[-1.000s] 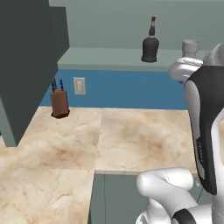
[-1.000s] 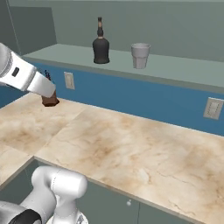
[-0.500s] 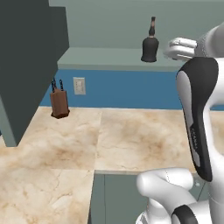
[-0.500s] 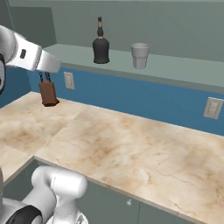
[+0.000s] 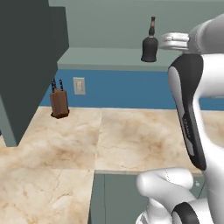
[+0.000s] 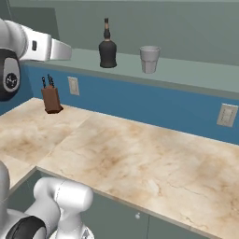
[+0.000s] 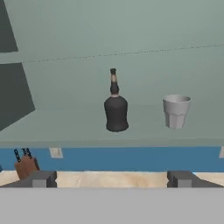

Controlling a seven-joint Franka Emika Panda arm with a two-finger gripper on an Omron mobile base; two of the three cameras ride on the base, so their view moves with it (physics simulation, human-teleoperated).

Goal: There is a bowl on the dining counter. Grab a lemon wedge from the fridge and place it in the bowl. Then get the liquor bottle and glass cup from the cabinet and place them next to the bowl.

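The white arm has been raised toward the open grey-green cabinet [image 6: 196, 77], the gripper [image 7: 112, 178] spread and empty, lined up with the squat dark liquor bottle [image 7: 116, 105], so pickup is judged next.

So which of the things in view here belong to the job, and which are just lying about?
Part of the job:
- liquor bottle, upright on the cabinet shelf
- glass cup, upright beside it on the same shelf, apart from it
- the tool, open, facing both, holding nothing

Just lying about:
- knife block on the counter
- wall outlets
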